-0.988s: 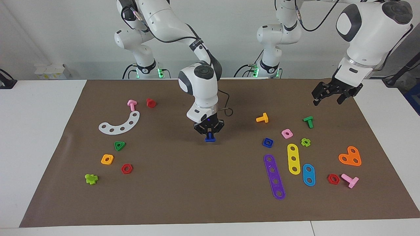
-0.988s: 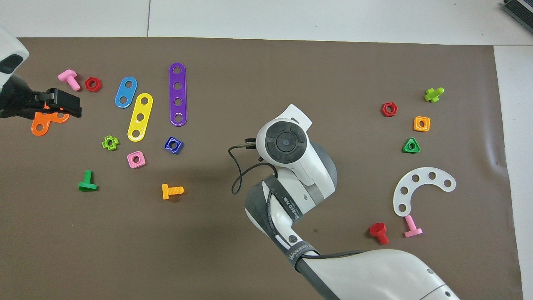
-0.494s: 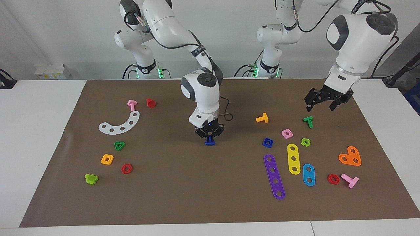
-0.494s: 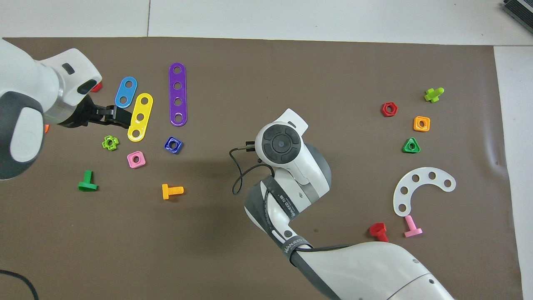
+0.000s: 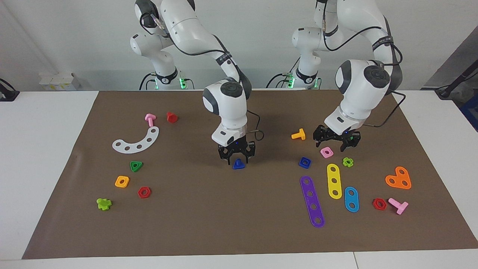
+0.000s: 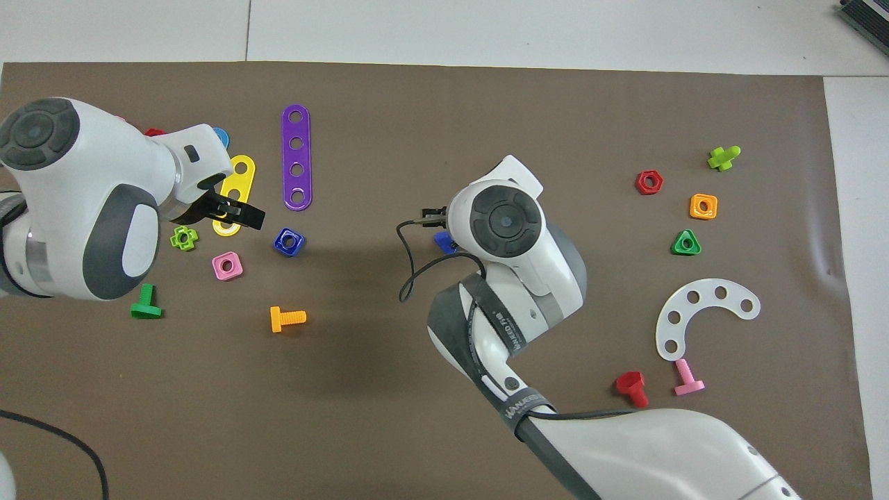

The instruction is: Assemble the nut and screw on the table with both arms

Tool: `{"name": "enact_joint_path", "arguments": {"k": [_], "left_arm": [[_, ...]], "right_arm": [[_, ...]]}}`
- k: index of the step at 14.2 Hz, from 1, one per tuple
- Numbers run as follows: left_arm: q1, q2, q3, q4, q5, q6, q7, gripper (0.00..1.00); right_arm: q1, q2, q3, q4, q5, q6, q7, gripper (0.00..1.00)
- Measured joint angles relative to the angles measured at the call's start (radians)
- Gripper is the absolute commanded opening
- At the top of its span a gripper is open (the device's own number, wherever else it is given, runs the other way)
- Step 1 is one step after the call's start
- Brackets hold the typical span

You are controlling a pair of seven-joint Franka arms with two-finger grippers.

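The dark-blue screw (image 5: 238,164) sits on the brown mat (image 5: 224,216) at the table's middle; a bit of it shows in the overhead view (image 6: 443,242). My right gripper (image 5: 236,156) hangs just above it, open, its fingers apart from the screw. The dark-blue square nut (image 5: 304,162) lies on the mat toward the left arm's end and shows in the overhead view (image 6: 289,241). My left gripper (image 5: 335,142) is open and empty, well above the mat, near the pink square nut (image 5: 326,152) and the blue nut; it also shows in the overhead view (image 6: 236,212).
Around the blue nut lie an orange screw (image 5: 298,135), a purple strip (image 5: 312,201), a yellow strip (image 5: 334,181) and a light-green nut (image 5: 348,162). Toward the right arm's end lie a white arc (image 5: 136,141), a green triangular nut (image 5: 136,166) and an orange nut (image 5: 122,181).
My right gripper has opened and let go of the blue screw, which now rests on the mat. My left arm has swung in and down to hover near the pink nut.
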Motion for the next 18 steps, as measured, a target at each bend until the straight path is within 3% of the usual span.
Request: {"name": "enact_joint_path", "arguments": {"k": [7,11,15,18], "left_arm": [[-0.057,0.131,-0.002,-0.032,-0.015,0.126,0.055,0.93],[-0.073,0.142,-0.002,-0.071,-0.015,0.15,0.132,0.91],[-0.082,0.142,-0.003,-0.1,-0.015,0.172,0.16,0.86],[-0.09,0.142,-0.003,-0.125,-0.015,0.209,0.166,0.84]], "right_arm": [[-0.247,-0.26,-0.002,0.001,0.0,-0.303,-0.176,1.0],[-0.372,-0.372,-0.003,0.006,0.017,-0.499,-0.325,1.0],[-0.461,-0.418,-0.004,0.1,0.055,-0.716,-0.414,1.0],[-0.486,-0.419,-0.004,0.151,0.043,-0.807,-0.476,1.0]]}}
